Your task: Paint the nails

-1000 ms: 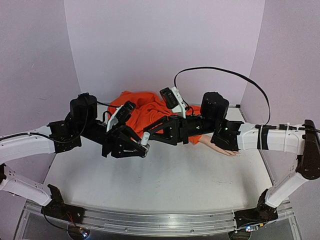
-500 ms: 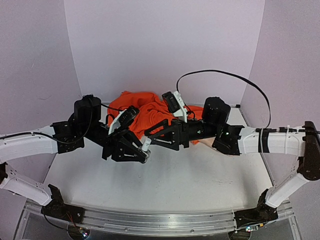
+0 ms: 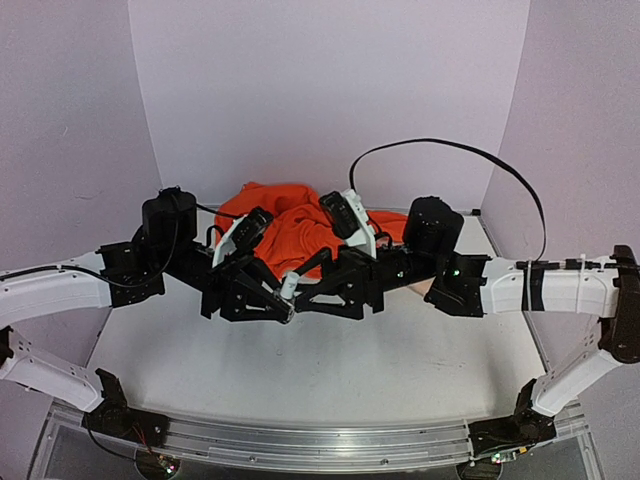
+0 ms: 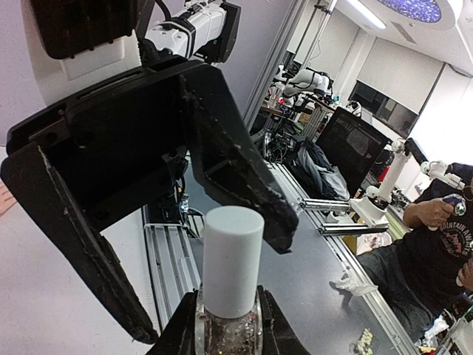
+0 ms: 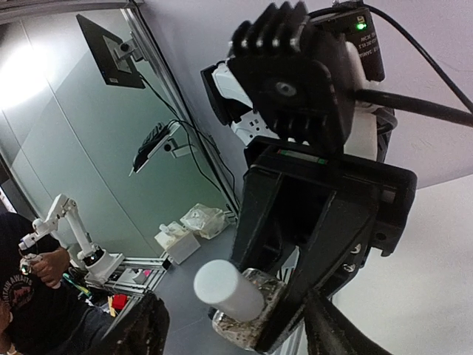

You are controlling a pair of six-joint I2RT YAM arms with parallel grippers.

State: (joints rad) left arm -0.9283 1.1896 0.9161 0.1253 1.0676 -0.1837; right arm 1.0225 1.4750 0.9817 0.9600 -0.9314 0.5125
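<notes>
Left gripper clamps the bottle; right gripper is spread wide around the white cap. We centre the cap, close squarely and twist without tilting. The nails lie hidden behind the right arm, by the orange sleeve.

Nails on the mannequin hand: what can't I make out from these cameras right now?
- Nails: top view, hidden beneath the right arm; only the orange sleeve shows clearly.
- Wrist views: filled by the bottle, left gripper and right gripper; no nails discernible.
- Bottle's base: left wrist view, cut off by the bottom edge.
</notes>
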